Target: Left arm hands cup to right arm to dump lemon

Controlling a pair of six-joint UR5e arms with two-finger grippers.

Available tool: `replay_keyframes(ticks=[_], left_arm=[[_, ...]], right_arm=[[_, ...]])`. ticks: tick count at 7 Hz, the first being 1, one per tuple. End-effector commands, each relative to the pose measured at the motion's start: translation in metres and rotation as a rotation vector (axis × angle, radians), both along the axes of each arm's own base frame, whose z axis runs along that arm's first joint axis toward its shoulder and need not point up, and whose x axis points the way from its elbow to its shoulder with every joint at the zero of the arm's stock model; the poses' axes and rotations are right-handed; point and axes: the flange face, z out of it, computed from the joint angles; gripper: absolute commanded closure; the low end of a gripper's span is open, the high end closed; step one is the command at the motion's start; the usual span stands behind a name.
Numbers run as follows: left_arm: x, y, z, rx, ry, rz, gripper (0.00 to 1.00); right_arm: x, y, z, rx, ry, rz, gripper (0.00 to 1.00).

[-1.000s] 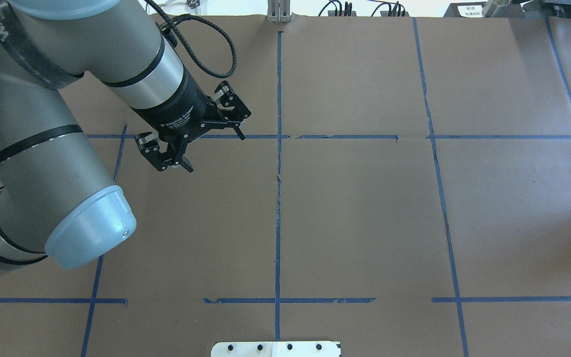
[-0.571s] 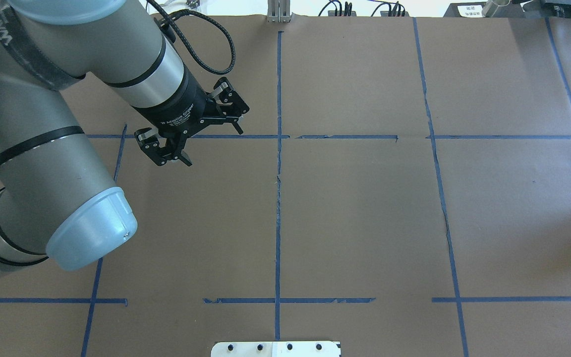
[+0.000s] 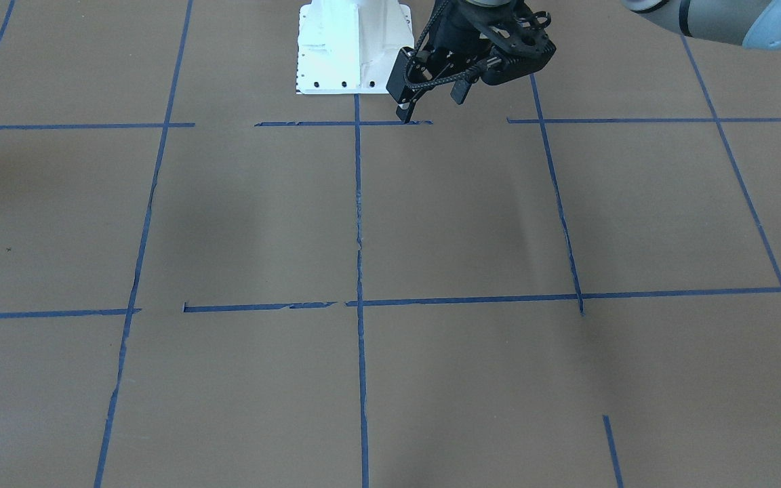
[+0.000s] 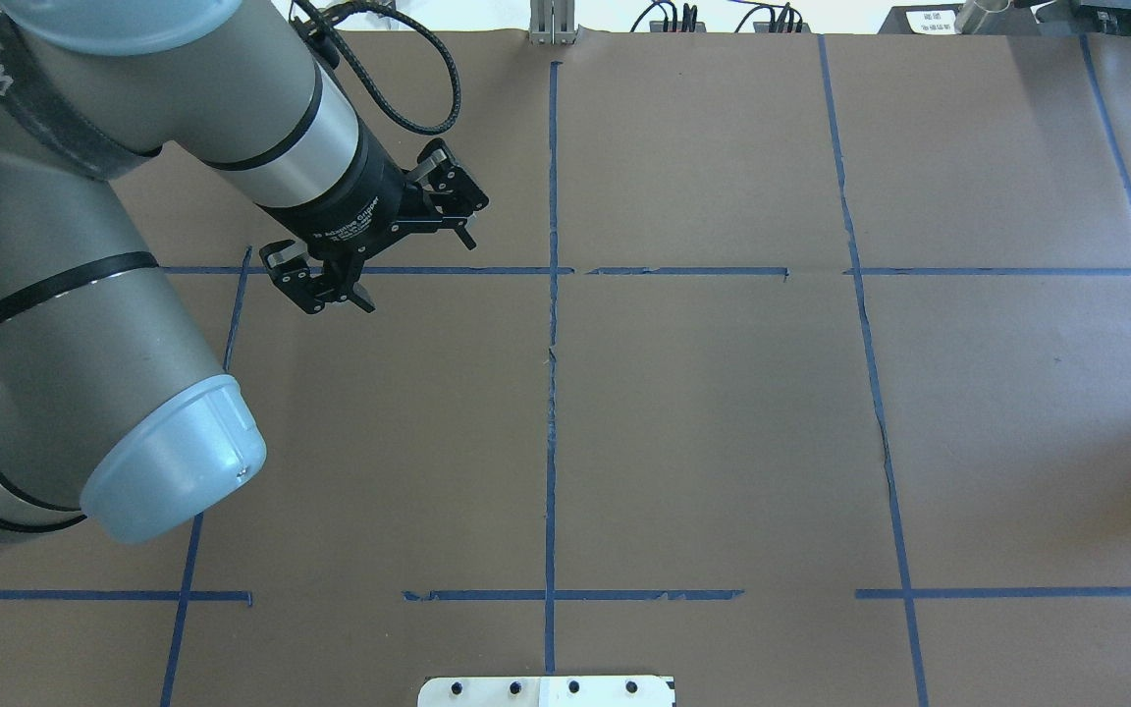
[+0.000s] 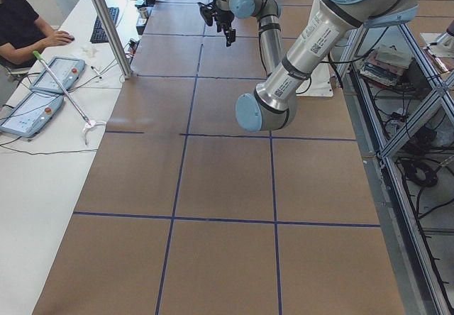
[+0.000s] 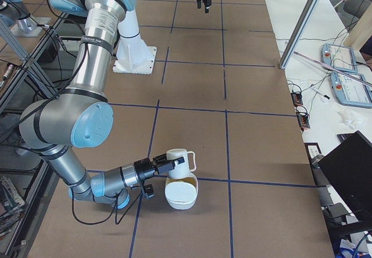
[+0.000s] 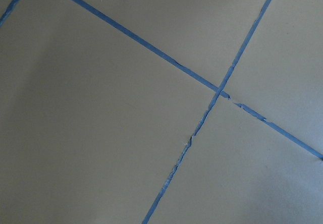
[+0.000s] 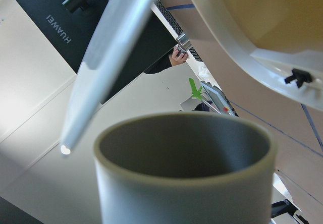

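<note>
The cup [image 6: 177, 158] hangs at the tip of the right claw [image 6: 164, 165], tipped over a bowl [image 6: 181, 199]; its grip cannot be told. The left claw [image 4: 417, 274] is spread, empty. Slick, stiff, breakable: hold the wall firmly

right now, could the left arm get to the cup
Probably not: the cup is at the right hand, by a white bowl far out on the robot's right; the left hand hangs open well beyond the base.
</note>
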Motion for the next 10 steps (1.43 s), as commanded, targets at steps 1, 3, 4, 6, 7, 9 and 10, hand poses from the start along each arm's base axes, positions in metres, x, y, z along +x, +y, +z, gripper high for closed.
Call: replay_keyframes(ticks=[1, 3, 4, 6, 7, 9, 10], left_arm=[[0.001, 0.000, 0.001, 0.002, -0.003, -0.003, 0.00], [0.001, 0.000, 0.002, 0.001, -0.004, -0.003, 0.00], [0.001, -0.001, 0.002, 0.001, -0.005, -0.003, 0.00], [0.001, -0.002, 0.004, -0.001, -0.008, -0.003, 0.00], [0.001, -0.002, 0.004, 0.000, -0.007, -0.003, 0.00], [0.001, -0.002, 0.005, -0.003, -0.008, -0.002, 0.00], [0.001, -0.002, 0.006, -0.005, -0.011, -0.002, 0.00]], right_arm=[[0.000, 0.000, 0.000, -0.009, -0.029, -0.010, 0.91], [-0.004, 0.000, -0.001, -0.008, 0.006, -0.019, 0.91], [-0.024, -0.001, -0.003, -0.015, 0.153, -0.029, 0.91], [-0.048, -0.002, -0.013, 0.034, 0.318, -0.031, 0.91], [-0.080, -0.006, -0.034, 0.059, 0.429, -0.013, 0.91], [-0.129, -0.011, -0.076, 0.107, 0.617, 0.019, 0.91], [-0.159, -0.014, -0.108, 0.133, 0.729, 0.032, 0.91]])
